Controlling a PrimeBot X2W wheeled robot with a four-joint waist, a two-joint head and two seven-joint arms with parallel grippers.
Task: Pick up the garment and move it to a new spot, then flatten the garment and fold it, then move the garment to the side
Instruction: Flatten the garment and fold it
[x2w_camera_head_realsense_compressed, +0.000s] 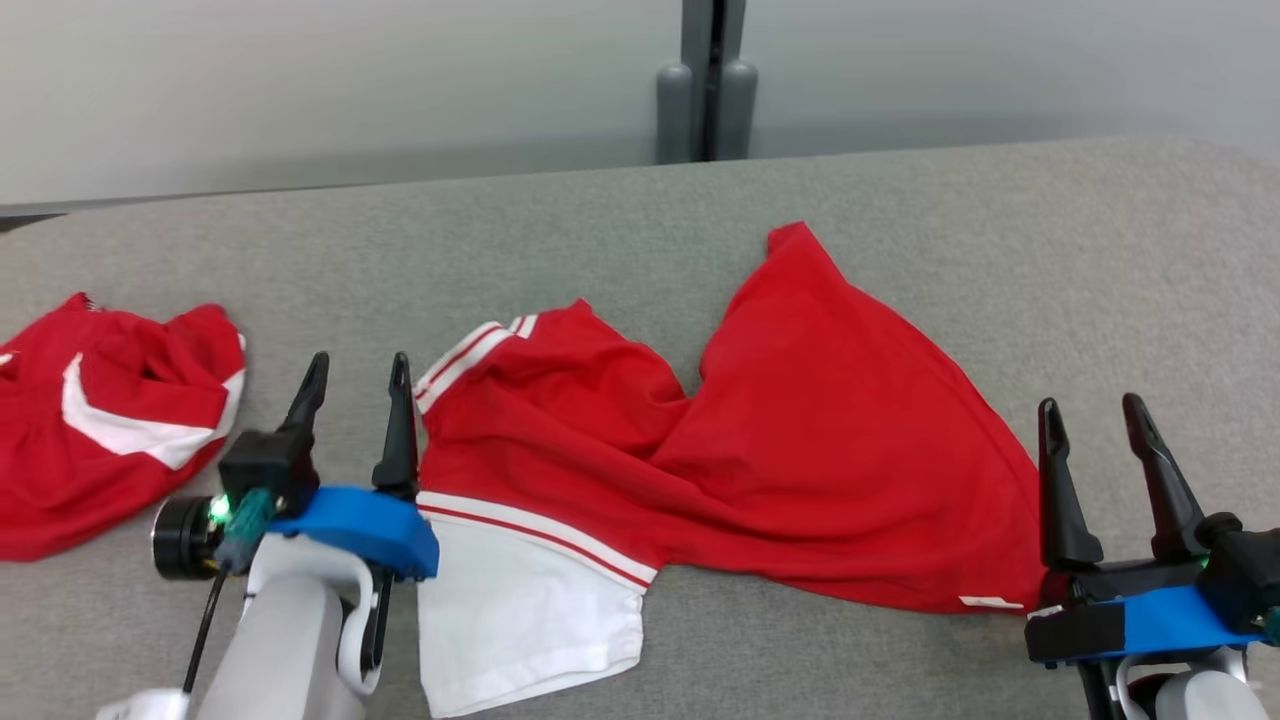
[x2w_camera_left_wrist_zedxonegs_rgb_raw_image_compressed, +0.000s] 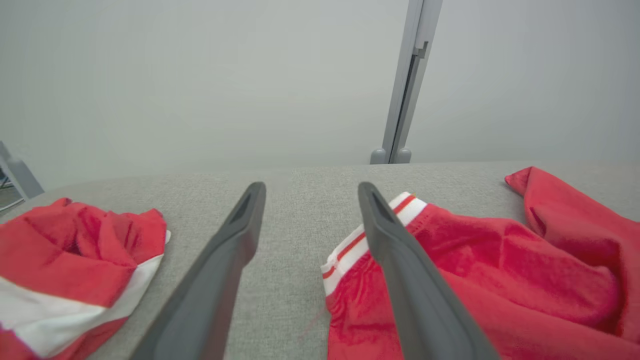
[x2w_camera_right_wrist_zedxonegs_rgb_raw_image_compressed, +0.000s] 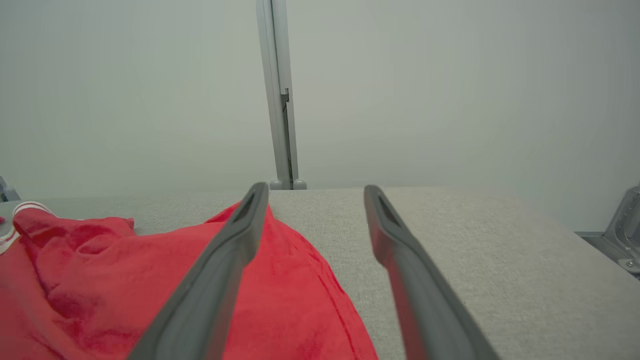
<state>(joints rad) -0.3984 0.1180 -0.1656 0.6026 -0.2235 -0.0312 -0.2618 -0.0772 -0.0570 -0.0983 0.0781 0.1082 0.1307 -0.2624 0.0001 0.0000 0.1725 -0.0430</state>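
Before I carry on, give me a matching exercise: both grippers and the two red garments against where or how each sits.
1. left gripper
2. right gripper
3. large red garment with white striped trim
4. crumpled red-and-white garment

A. bunched up, far left
B. open, by the large garment's left edge
C. spread wrinkled across the middle
D. open, by the large garment's right corner

Pairs: 1-B, 2-D, 3-C, 4-A

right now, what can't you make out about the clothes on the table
- Red shirt, head view: its white panel just reaches the bottom edge; the left end effector covers part of its left edge.
- Second red garment, head view: cut by the left edge, crumpled, type unclear.
- White label on the shirt's hem: too small to read.
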